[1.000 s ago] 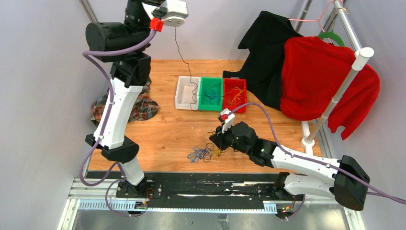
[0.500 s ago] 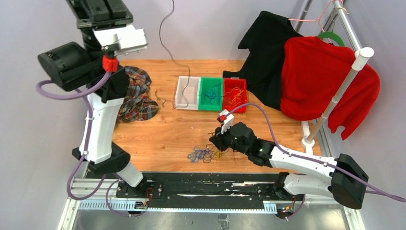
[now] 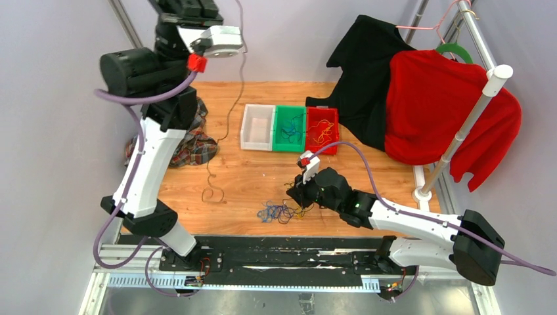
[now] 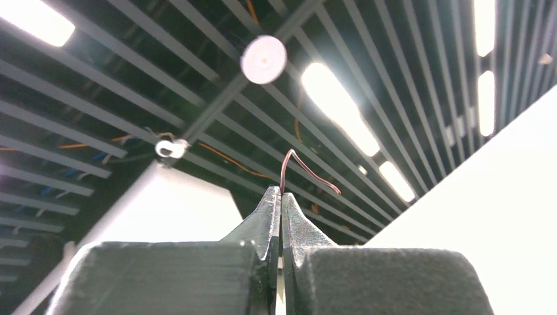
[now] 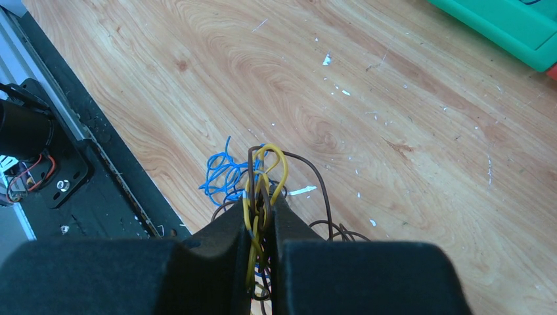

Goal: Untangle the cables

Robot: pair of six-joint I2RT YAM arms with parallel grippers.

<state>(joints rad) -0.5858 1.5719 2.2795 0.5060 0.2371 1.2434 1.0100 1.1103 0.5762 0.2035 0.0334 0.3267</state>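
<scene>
While right claw (image 5: 263,205) grips cables (image 3: 279,211) low, left claw (image 4: 280,197) holds wire (image 4: 309,172) high.

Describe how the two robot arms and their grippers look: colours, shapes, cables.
The left arm and right arm share one design: white link shells between black cylindrical joints. A thick purple cable runs along each, with a red connector near the wrist. The left gripper and right gripper have black wedge-shaped fingers.
</scene>
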